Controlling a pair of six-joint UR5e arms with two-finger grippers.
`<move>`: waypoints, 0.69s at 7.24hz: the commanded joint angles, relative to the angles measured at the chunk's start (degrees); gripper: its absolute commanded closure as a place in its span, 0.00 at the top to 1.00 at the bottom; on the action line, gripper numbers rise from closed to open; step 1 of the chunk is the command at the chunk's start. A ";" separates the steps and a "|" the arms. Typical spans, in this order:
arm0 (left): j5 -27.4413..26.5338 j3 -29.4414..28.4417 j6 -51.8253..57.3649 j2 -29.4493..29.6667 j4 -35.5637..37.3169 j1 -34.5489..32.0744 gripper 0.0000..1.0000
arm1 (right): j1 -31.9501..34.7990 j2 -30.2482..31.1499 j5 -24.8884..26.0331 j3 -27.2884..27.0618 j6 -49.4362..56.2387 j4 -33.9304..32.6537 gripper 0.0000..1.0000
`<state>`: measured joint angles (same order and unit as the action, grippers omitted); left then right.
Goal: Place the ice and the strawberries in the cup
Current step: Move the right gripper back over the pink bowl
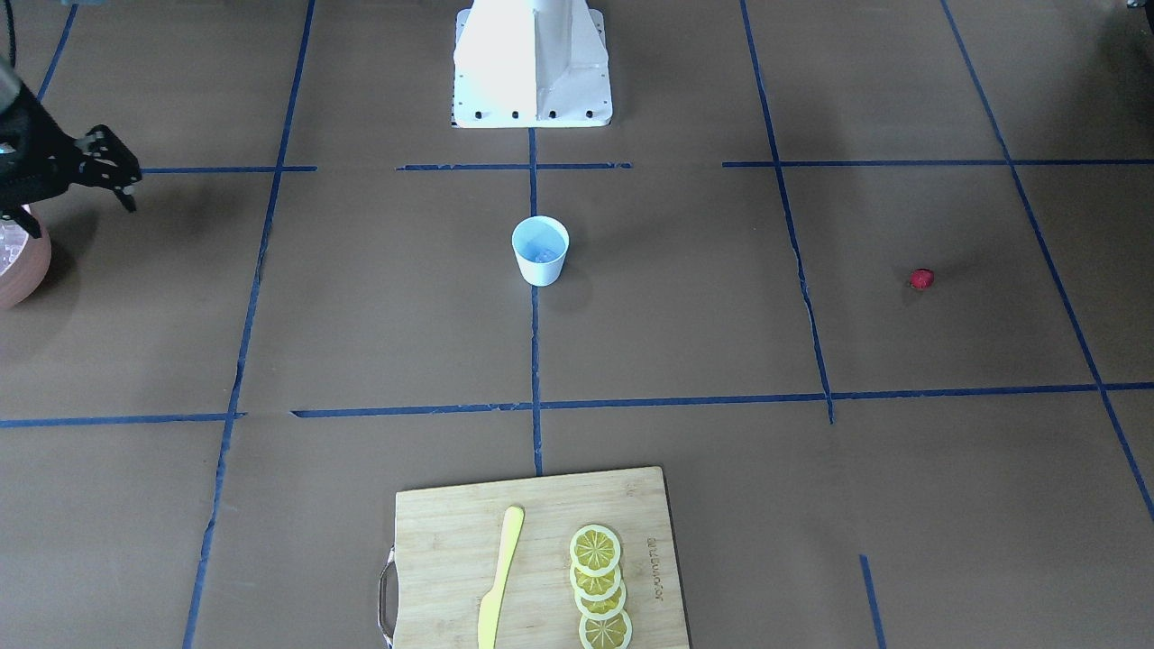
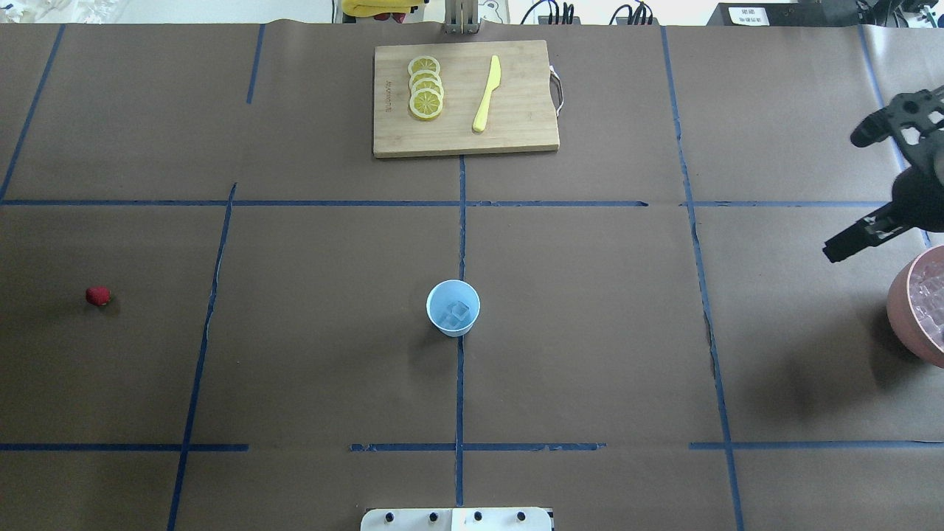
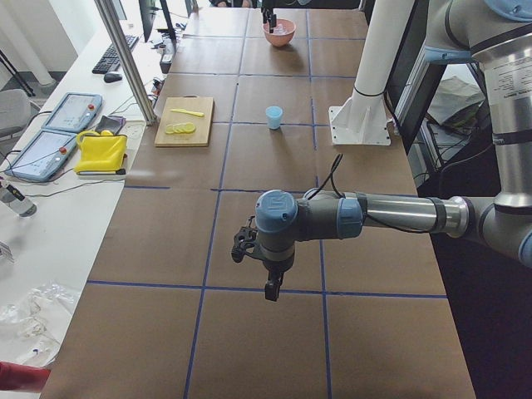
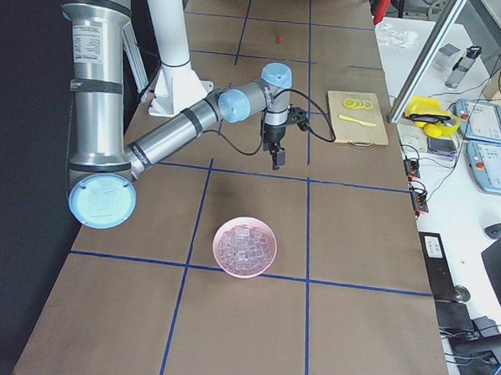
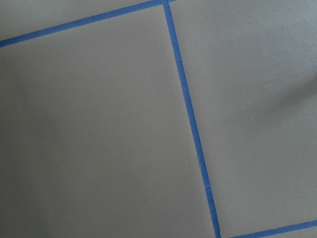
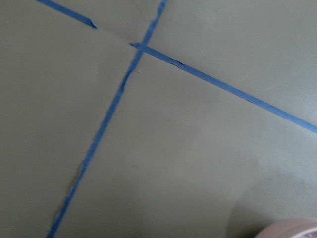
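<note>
The light blue cup (image 2: 453, 308) stands upright at the table's middle, with ice cubes (image 2: 459, 314) inside; it also shows in the front view (image 1: 540, 251). More ice (image 2: 931, 295) fills the pinkish-brown bowl (image 2: 901, 310) at the right edge. The red strawberry (image 2: 97, 296) lies alone far left. My right gripper (image 2: 848, 193) is open and empty, hovering just beyond the bowl, far from the cup. My left gripper (image 3: 264, 270) shows only in the exterior left view, above bare table; I cannot tell whether it is open or shut.
A wooden cutting board (image 2: 516, 133) at the far middle carries several lemon slices (image 2: 425, 96) and a yellow knife (image 2: 487, 94). The robot's white base (image 1: 532, 63) stands in front of the cup. Blue tape lines cross the brown table cover.
</note>
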<state>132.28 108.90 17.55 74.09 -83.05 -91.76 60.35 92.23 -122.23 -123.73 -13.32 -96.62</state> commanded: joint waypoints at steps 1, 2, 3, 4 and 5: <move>0.00 0.00 0.03 0.00 -0.01 0.00 1.00 | 4.59 11.53 -1.87 2.60 6.81 12.97 0.99; 0.00 0.00 0.03 0.00 -0.01 0.00 1.00 | 5.21 14.79 -1.87 6.97 6.82 22.52 0.99; 0.00 0.00 0.03 0.00 -0.01 0.00 1.00 | 6.61 15.43 -3.00 11.36 7.34 27.67 0.99; 0.00 0.09 0.03 0.00 -0.01 0.00 1.00 | 7.58 15.61 -3.45 13.41 8.04 28.50 0.98; 0.00 0.17 0.03 0.00 -0.01 0.00 1.00 | 8.20 16.74 -3.37 15.26 9.53 28.60 0.95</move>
<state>132.28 108.98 17.58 74.09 -83.06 -91.76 67.54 107.75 -125.37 -111.30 -5.25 -69.51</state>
